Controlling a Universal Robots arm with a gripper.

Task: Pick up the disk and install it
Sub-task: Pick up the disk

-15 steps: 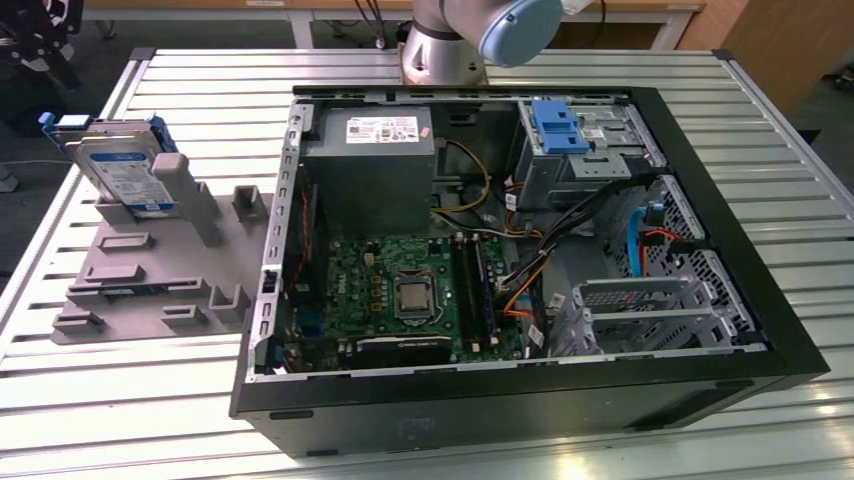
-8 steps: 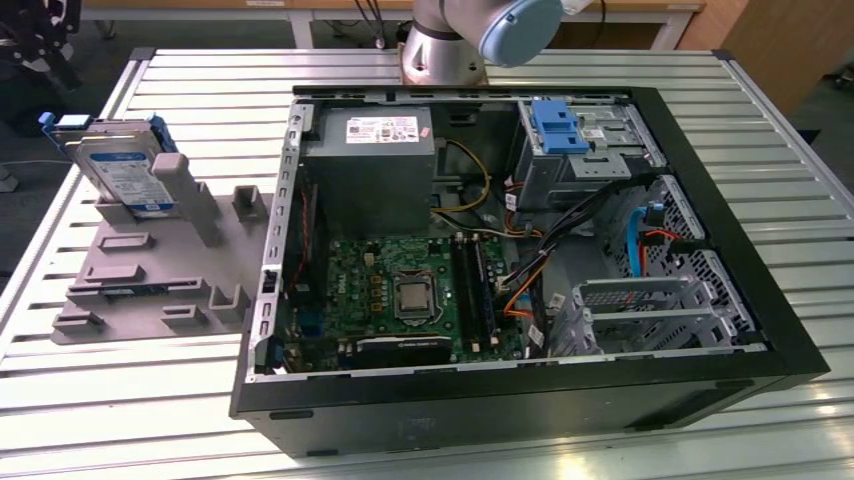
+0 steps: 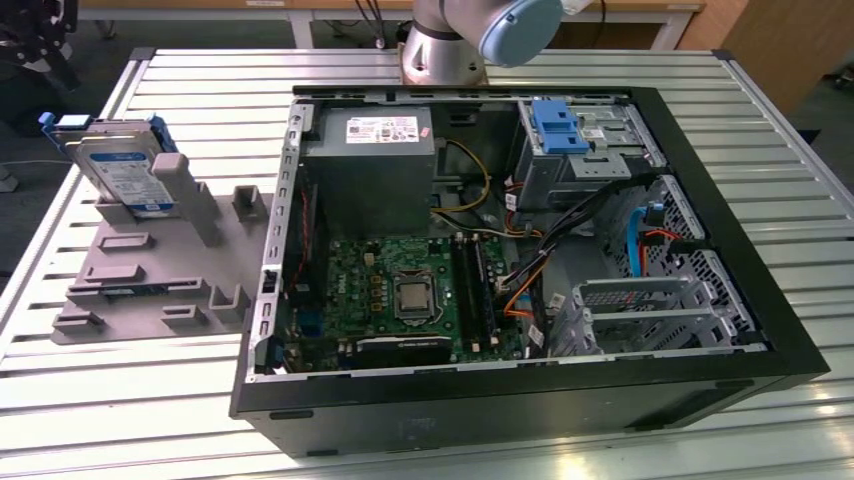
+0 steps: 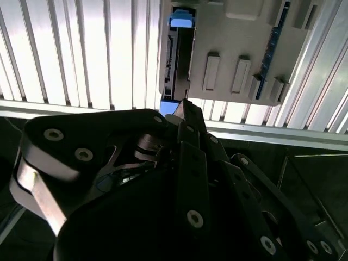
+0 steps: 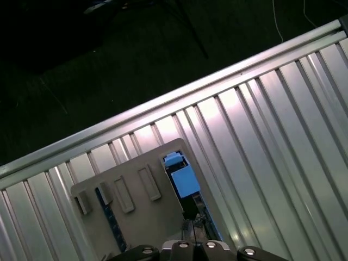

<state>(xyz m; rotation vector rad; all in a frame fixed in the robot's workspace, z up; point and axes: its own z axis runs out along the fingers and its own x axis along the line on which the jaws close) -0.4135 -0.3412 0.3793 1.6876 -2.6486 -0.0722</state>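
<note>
My gripper [image 4: 185, 106], fingers pressed together on nothing, hangs above the grey fixture [image 4: 234, 49] (the disk [image 4: 177, 60] stands upright in it).

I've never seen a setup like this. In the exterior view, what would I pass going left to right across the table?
The disk leaning in its grey holder → grey power-supply box in the open computer case → upright blue bracket → metal drive cage.

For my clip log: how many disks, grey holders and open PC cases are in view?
Disk: 1
Holder: 1
PC case: 1
Total: 3
</note>
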